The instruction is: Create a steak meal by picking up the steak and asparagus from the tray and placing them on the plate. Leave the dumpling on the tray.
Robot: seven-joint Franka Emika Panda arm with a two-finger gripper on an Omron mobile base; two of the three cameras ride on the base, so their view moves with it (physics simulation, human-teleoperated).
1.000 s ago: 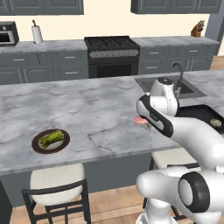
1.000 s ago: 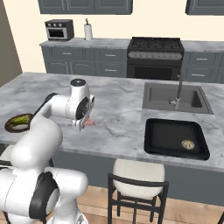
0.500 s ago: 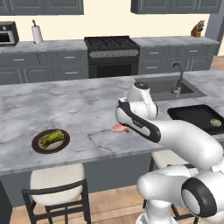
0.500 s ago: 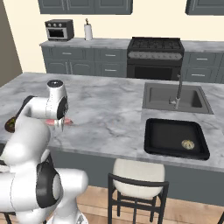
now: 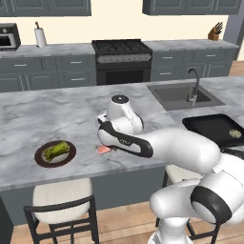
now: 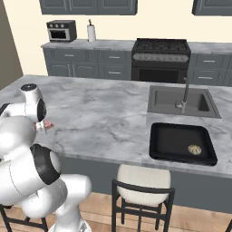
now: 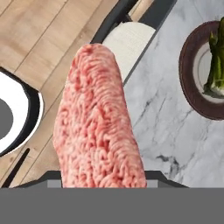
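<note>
Grey marble island counter [image 5: 57, 114] in a simulated kitchen, plate [image 5: 42, 159] near its front edge; carrying the steak [image 7: 98, 127], clamped in the gripper [image 5: 106, 148], above the counter just right of the plate; transfer step in hand, next calling, by judgement, for travelling further over the plate, lowering and releasing; asparagus [image 5: 55, 150] lying on the plate already; dumpling [image 6: 195, 148] sitting alone in the tray [image 6: 165, 152], well right of the plate.
</note>
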